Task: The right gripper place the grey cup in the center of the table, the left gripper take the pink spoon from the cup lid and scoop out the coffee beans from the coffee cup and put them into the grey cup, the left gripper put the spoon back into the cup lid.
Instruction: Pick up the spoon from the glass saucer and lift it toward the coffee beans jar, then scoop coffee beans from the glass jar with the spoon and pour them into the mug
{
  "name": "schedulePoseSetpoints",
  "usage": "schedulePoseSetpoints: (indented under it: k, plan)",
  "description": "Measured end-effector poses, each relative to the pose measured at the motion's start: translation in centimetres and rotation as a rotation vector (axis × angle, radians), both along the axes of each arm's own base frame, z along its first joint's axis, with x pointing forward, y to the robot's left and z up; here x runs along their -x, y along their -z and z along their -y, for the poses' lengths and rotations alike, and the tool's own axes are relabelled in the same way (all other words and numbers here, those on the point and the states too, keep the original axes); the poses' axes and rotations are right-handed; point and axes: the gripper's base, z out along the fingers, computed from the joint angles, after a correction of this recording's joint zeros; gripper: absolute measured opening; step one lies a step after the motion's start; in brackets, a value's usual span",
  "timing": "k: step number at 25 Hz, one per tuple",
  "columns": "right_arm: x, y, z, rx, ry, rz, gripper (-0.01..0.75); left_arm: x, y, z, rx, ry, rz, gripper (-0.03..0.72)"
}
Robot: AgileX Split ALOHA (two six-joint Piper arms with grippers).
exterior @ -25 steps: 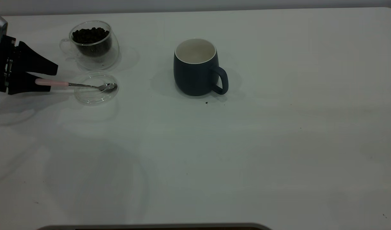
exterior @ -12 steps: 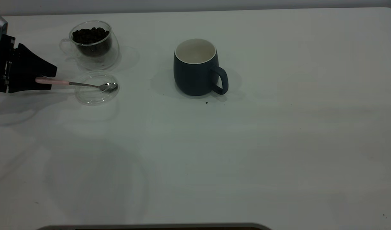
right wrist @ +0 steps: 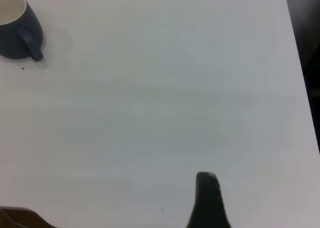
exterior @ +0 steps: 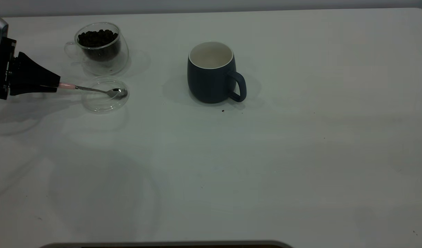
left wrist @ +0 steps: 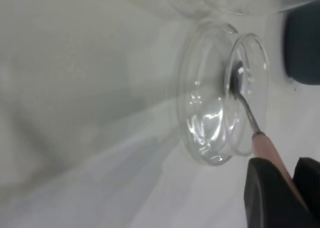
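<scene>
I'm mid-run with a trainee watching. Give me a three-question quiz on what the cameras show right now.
1. True or false: the dark blue-grey mug already holds coffee beans.
2. What is the black left gripper clamped on?
A. the clear glass cup's handle
B. the pink-handled spoon
C. nothing
3. Fill in: the spoon's silver bowl lies in the clear round ____.

Key
1. False: its white inside shows no beans.
2. B: the fingers are closed on the pink handle.
3. Lid.
</scene>
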Motion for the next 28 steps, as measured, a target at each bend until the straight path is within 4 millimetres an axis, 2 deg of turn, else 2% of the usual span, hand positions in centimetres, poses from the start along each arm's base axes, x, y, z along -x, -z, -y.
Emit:
schedulePoseSetpoints:
  k: [7,11,21,28]
  plan:
    - [0.0,0.0,0.0,0.000,0.000,0.000,0.591,0.1,-0.5,-0.1,-0.012,0.029,-0.002,0.126]
    - [0.0,0.0,0.0,0.000,0.000,0.000,0.591,0.2,-2.0,-0.4,-0.060,0.062,-0.019,0.126]
    - [0.0,0.0,0.0,0.000,0.000,0.000,0.591,-0.4,-8.2,-1.0,-0.148,0.087,0.060,0.126]
    - [0.0,0.0,0.0,0.000,0.000,0.000,0.591,-0.9,-15.3,-1.0,-0.183,0.028,0.193,0.126]
